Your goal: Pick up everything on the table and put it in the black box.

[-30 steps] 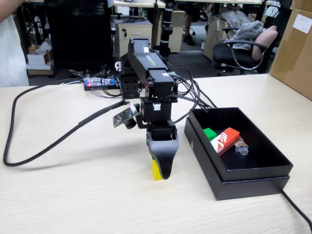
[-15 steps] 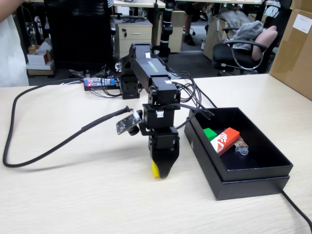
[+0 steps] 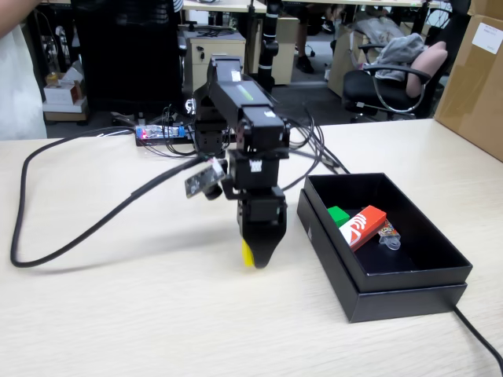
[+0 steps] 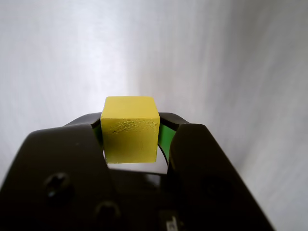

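My gripper (image 3: 253,259) points down just above the table (image 3: 118,314), a little left of the black box (image 3: 409,294). It is shut on the yellow cube (image 3: 247,253), which shows as a yellow sliver at the jaw tips. In the wrist view the yellow cube (image 4: 130,129) sits squeezed between the two black jaws with green pads, and my gripper (image 4: 131,137) is closed around it. Inside the box lie the green cube (image 3: 338,214) and the red block (image 3: 363,226) with its white logo end.
A small orange patterned wrapped item (image 3: 388,234) lies in the box beside the red block. Black cables (image 3: 78,224) loop over the table left of the arm and another cable (image 3: 479,338) runs off at the front right. A cardboard box (image 3: 475,71) stands at the far right.
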Available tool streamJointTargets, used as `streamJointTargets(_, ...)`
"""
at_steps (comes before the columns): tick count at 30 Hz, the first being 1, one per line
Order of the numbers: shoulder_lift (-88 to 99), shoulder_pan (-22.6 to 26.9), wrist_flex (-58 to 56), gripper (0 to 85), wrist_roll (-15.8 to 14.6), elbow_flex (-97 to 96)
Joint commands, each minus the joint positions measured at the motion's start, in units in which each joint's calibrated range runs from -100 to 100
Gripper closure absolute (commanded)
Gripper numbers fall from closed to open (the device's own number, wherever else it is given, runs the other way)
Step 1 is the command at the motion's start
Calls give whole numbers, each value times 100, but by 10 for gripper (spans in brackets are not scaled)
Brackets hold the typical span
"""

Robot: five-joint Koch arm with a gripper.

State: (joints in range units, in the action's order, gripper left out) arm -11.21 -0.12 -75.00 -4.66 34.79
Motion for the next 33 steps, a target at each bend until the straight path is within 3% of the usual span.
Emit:
streamJointTargets(1,1907,156,-98,810,-20,-397)
streamJointTargets(11,4477,1250,-90,810,-410,-1258)
streamJointTargets(17,3238,1646,-72,810,-518,-161)
streamJointTargets(24,1253,1661,-72,810,-571,900)
streamJointTargets(33,610,1665,-46,809,-586,872)
